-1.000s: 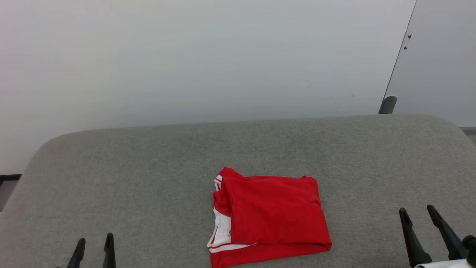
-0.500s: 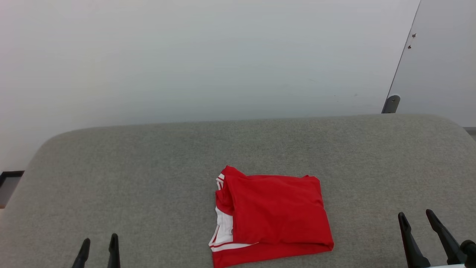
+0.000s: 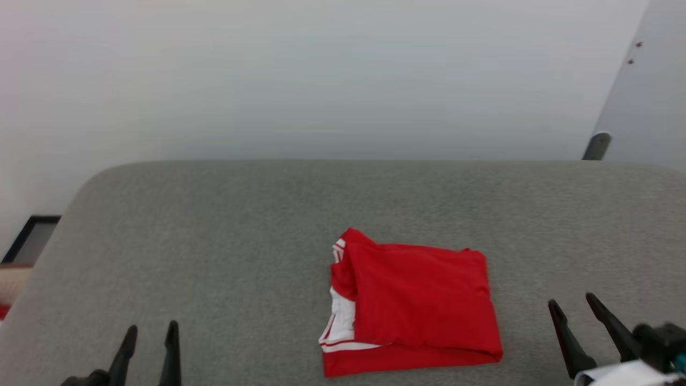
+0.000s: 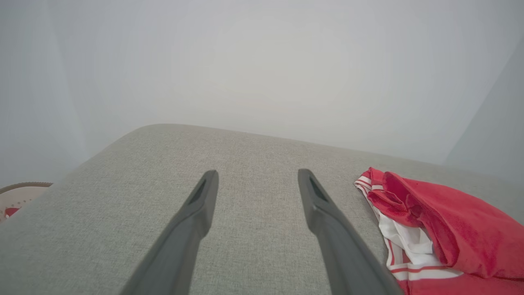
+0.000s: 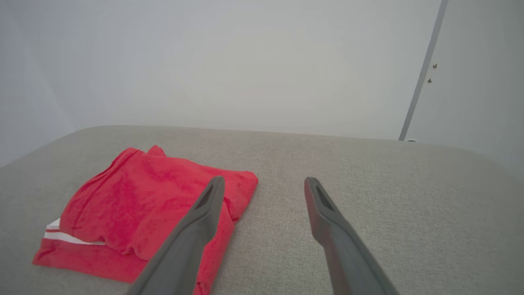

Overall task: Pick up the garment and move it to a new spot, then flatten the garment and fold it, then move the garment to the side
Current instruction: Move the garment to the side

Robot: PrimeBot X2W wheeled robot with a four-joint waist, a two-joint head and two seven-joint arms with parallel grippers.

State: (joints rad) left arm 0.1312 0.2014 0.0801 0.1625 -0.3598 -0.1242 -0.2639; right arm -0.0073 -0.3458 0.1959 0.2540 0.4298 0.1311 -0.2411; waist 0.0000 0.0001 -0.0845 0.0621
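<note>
The garment [image 3: 418, 305], a bright red T-shirt with white, red-striped sleeve ends, lies folded into a compact rectangle on the grey upholstered surface [image 3: 214, 241], right of centre and near the front edge. My left gripper [image 3: 151, 332] stands open at the lower left, well apart from the shirt, nothing between its fingers. My right gripper [image 3: 572, 303] is open at the lower right, just to the shirt's right. In the left wrist view the garment [image 4: 442, 233] lies to the right of the open gripper [image 4: 258, 176]. In the right wrist view the garment [image 5: 135, 205] lies left of the open gripper [image 5: 264, 182].
A pale wall rises behind the grey surface, with a door edge and a grey stopper [image 3: 595, 146] at the right. Off the left edge sits a beige basket [image 4: 18, 196] with something red in it. Bare grey fabric spreads left of and behind the shirt.
The head view has shifted, so the shirt and the surface now sit further right in it; the shirt itself has not changed shape. Both grippers stay open.
</note>
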